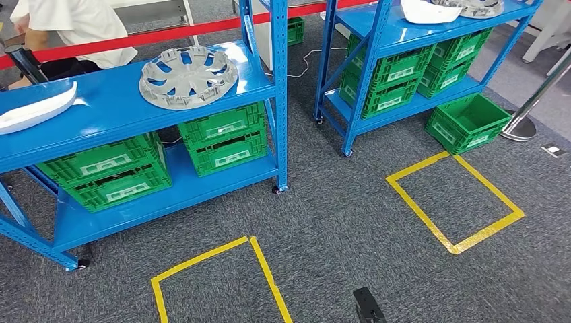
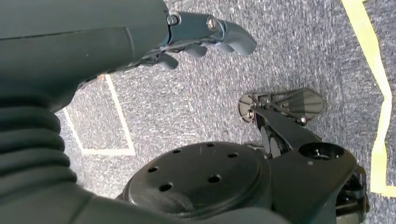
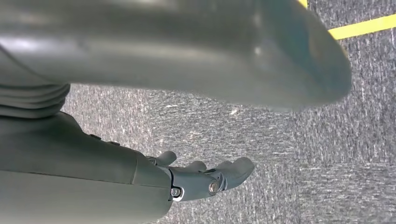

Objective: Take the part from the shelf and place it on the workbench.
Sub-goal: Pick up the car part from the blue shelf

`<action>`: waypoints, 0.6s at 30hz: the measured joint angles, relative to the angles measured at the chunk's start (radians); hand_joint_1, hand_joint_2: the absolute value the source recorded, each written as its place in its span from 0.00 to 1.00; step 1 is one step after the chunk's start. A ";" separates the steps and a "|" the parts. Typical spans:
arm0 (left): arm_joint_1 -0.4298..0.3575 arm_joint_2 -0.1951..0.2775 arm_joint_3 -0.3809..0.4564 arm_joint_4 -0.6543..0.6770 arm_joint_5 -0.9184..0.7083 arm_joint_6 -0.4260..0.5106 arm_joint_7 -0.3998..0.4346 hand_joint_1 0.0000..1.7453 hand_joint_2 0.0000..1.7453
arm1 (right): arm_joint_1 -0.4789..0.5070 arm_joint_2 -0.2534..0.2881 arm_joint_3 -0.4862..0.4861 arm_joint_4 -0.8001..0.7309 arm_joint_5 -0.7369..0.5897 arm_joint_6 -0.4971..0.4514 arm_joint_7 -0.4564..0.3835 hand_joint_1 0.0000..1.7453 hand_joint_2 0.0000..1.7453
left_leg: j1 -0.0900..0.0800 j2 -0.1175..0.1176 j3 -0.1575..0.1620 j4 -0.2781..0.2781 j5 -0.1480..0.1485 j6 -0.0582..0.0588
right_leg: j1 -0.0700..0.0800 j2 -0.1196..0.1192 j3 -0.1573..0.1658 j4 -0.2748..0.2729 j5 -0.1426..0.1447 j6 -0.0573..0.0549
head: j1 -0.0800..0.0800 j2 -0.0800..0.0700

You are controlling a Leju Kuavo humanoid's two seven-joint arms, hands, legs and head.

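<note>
1. A white, smooth curved shell (image 1: 34, 108) lies at the left end of the near blue metal shelf (image 1: 121, 111), on its top board.
2. The part, a grey plastic wheel cover (image 1: 188, 75) with cut-out spokes and a toothed rim, lies flat near the right end of that same board, well apart from both hands.
3. Below it, ribbed green plastic crates (image 1: 222, 138) sit stacked on the lower board.
4. A second blue shelf (image 1: 411, 30) stands to the right with more green crates, and one crate (image 1: 468, 122) rests on the grey carpet beside it.
5. Yellow tape squares (image 1: 454, 202) mark the carpet (image 1: 337, 215).
6. The left hand (image 2: 205, 35) hangs over the carpet, its fingers loosely apart, holding nothing.
7. The right hand (image 3: 205, 177) likewise hangs empty, dark fingers lightly spread above the coarse carpet.
</note>
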 joint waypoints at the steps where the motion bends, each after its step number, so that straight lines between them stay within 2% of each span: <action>1: 0.000 0.000 0.000 -0.001 0.000 0.000 0.000 0.00 1.00 | 0.000 0.000 0.000 0.001 0.000 0.000 0.000 0.00 0.00 | 0.000 0.000 0.000 0.000 0.000 0.000 | 0.000 0.000 0.000 0.000 0.000 0.000 | 0.000 0.000; 4: 0.000 0.000 0.000 -0.001 0.000 0.000 0.000 0.00 1.00 | 0.000 0.000 0.000 0.002 0.000 0.000 0.000 0.00 0.00 | 0.001 0.000 0.001 0.000 0.000 0.000 | 0.000 0.000 0.000 0.000 0.000 0.000 | 0.000 0.000; 8: 0.000 0.000 0.000 -0.001 0.000 0.000 0.000 0.00 1.00 | 0.000 0.000 0.000 0.005 0.000 0.000 0.000 0.00 1.00 | 0.001 0.000 0.001 0.000 0.000 0.000 | 0.001 0.000 0.001 0.000 0.000 0.000 | 0.000 0.000; 12: -0.016 -0.010 0.028 0.007 -0.020 0.021 -0.008 0.00 1.00 | -0.015 0.005 -0.031 0.021 -0.013 0.002 -0.017 0.00 1.00 | 0.001 0.000 0.001 0.000 0.000 0.000 | 0.001 0.000 0.001 0.000 0.000 0.000 | 0.000 0.000; 18: -0.063 -0.042 0.120 0.042 -0.092 0.100 -0.037 0.00 1.00 | -0.057 0.028 -0.124 0.064 -0.057 0.008 -0.072 0.00 1.00 | 0.001 0.000 0.001 0.000 0.000 0.000 | 0.001 0.000 0.001 0.000 0.000 0.001 | 0.000 0.000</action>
